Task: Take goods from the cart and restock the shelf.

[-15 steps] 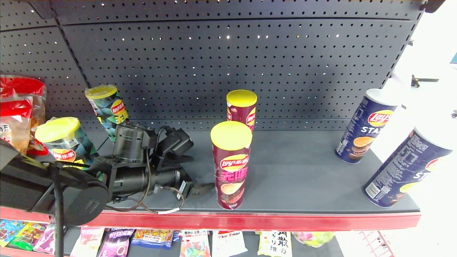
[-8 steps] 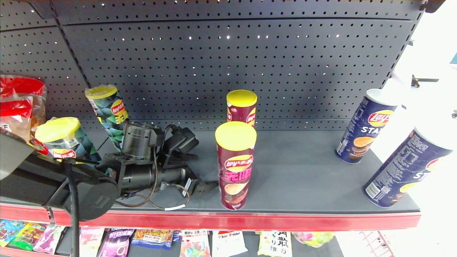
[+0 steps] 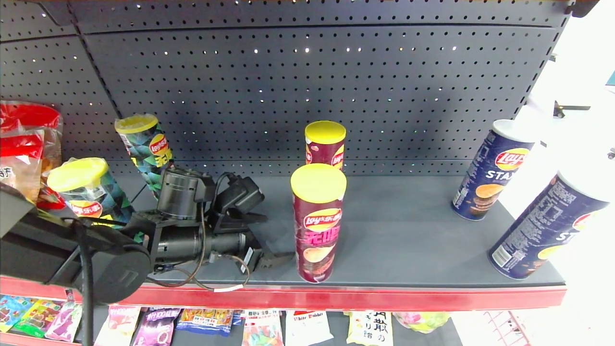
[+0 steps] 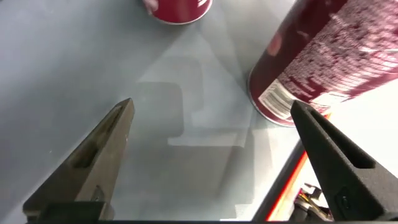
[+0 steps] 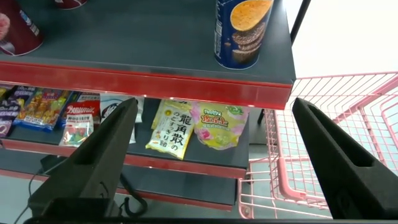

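The right gripper (image 5: pixel 214 101) hangs before the shelf (image 5: pixel 143 34), jaws wide and empty, the pink cart (image 5: pixel 348 76) near it. On the shelf's front edge the left gripper (image 4: pixel 212 106), jaws also spread and empty, lies just beside the upright maroon can (image 3: pixel 317 226). Likely light, stiff and slick (easily tipped), best taken mid-body. Yellow lid, glossy maroon wrap. A second can (image 3: pixel 325 142) stands behind it.

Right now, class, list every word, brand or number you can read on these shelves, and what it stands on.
"Lay's": logo on the front maroon cardboard chip can with a yellow lid.
"Lay's", "STA" (rest unreadable): rear dark blue chip can with a white lid.
"White Rabbit": white sweet packet on the lower shelf.
"龍角散": pale yellow-edged packet beside it.
Too small to read: fine print on the nearer dark blue can.
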